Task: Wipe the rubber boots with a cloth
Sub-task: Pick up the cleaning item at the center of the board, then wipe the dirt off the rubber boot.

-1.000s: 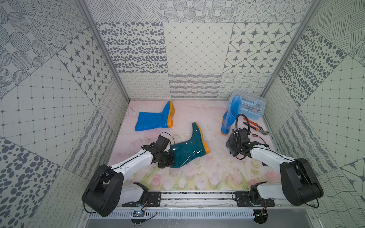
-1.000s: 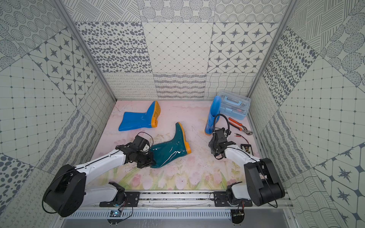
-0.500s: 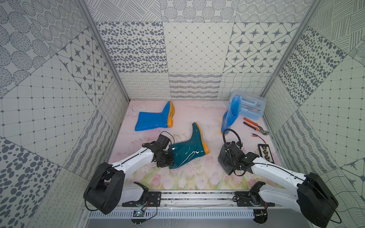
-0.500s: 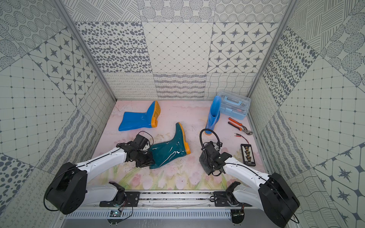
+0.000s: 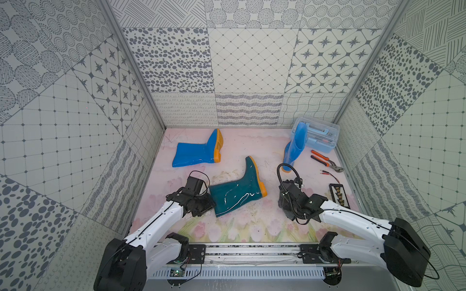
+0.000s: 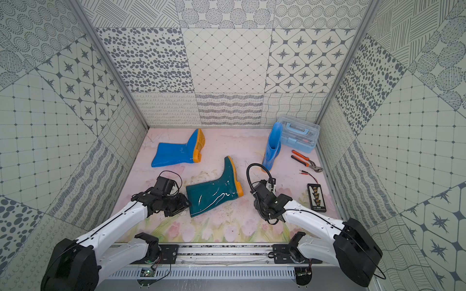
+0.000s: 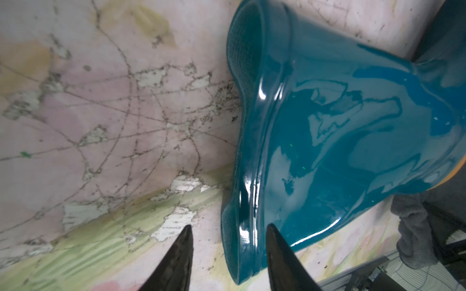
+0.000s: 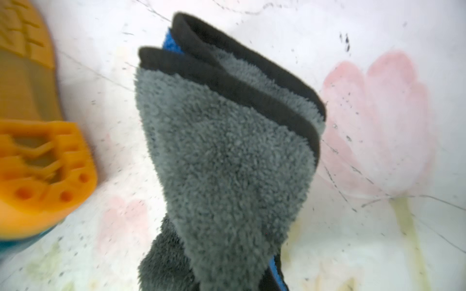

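A dark teal rubber boot (image 5: 237, 196) (image 6: 214, 196) lies on its side mid-floor, orange sole toward the right. One blue boot (image 5: 196, 153) lies at the back left and another (image 5: 293, 148) stands upright at the back right. My left gripper (image 5: 205, 205) (image 7: 228, 226) is open. The rim of the teal boot's shaft (image 7: 252, 176) sits between its fingertips, close to one of them. The right gripper (image 5: 286, 204) hangs to the right of the teal boot's sole (image 8: 37, 163), shut on the folded grey cloth (image 8: 227, 151) (image 7: 411, 226), which hides its fingers.
A clear blue toolbox (image 5: 320, 136) stands in the back right corner behind the upright boot. Orange-handled pliers (image 5: 325, 161), red-tipped leads (image 5: 327, 173) and a black connector strip (image 5: 339, 195) lie along the right wall. Patterned walls close three sides.
The right arm drew back from the upright blue boot toward the front, carrying the cloth to beside the teal boot's sole. The left jaws opened around the teal boot's rim.
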`<action>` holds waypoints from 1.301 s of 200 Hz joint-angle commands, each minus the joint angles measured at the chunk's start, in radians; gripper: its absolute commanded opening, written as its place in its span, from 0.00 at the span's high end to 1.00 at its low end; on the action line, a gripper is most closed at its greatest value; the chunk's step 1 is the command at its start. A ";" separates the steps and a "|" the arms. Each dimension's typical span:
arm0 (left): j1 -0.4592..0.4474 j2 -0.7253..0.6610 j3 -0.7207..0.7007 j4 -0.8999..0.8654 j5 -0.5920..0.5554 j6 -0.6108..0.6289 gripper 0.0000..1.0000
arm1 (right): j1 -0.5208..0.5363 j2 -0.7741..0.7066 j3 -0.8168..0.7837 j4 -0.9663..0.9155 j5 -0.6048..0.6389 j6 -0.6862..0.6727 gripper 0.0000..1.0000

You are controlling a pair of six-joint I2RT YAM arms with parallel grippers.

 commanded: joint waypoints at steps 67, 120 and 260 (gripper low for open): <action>0.050 0.163 -0.105 0.532 0.249 -0.103 0.75 | 0.161 0.361 0.523 0.047 0.047 -0.306 1.00; 0.074 0.176 -0.007 0.280 0.197 0.026 1.00 | 0.004 0.626 0.828 0.045 -0.105 -0.480 1.00; 0.081 0.260 0.056 0.115 0.077 0.064 1.00 | -0.035 0.729 0.757 0.090 -0.188 -0.460 1.00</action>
